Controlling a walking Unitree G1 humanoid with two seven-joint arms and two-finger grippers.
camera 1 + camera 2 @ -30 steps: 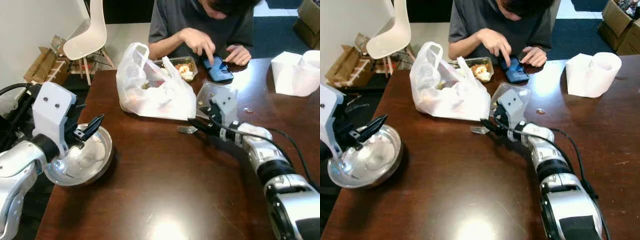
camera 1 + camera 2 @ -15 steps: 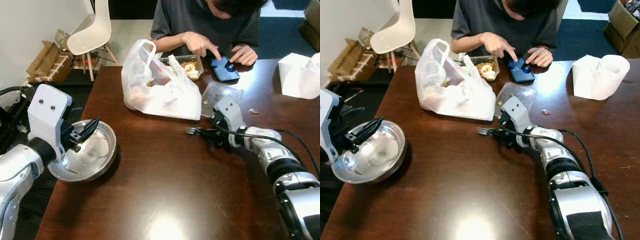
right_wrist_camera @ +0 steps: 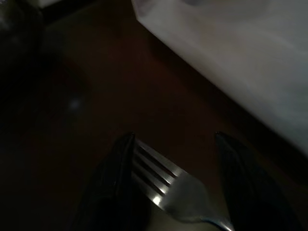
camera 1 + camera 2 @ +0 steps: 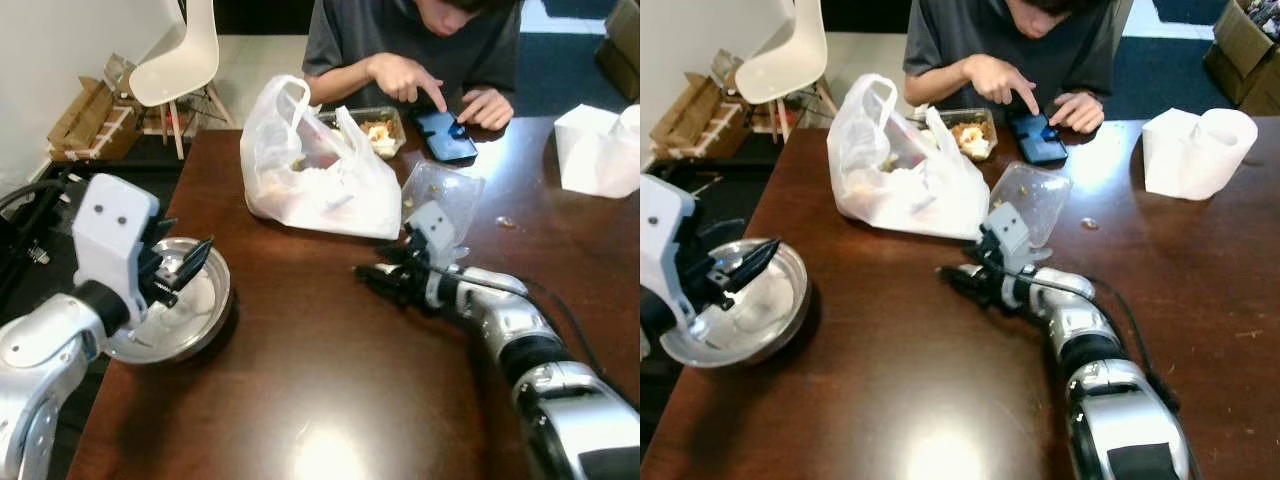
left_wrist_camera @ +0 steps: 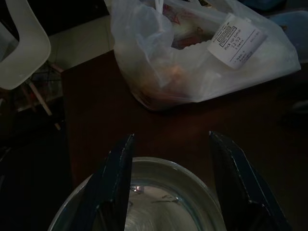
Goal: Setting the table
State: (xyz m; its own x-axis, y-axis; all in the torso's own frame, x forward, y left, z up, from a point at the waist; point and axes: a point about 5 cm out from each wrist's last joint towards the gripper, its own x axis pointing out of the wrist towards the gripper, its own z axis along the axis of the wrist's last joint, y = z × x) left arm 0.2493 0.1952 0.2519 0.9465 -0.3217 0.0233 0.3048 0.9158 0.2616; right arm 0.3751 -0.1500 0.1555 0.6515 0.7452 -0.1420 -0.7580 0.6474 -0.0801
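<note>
so the right gripper (image 4: 958, 281) is low over the dark wooden table (image 4: 300, 400), out in front of the white plastic bag (image 4: 315, 170). in the right wrist view the fork (image 3: 178, 187) sits between the 2 black fingers (image 3: 113, 187) with its tines pointing out ahead, fingers spread either side of it. can't tell if they're actually pinching it or just around it.

left gripper (image 4: 190, 262) is over the metal bowl (image 4: 205, 320) at the table's left edge, fingers apart, tips just above the rim. bowl looks empty and shiny inside.

behind the bag there's a food container (image 4: 375, 130) and a clear plastic lid (image 4: 445, 190) just beside the right arm. a person sits at the far side, hand (image 4: 400, 78) poking at a phone (image 4: 445, 135). paper towel roll (image 4: 1195, 150) far right, white chair (image 4: 180, 60) off the table's corner.
</note>
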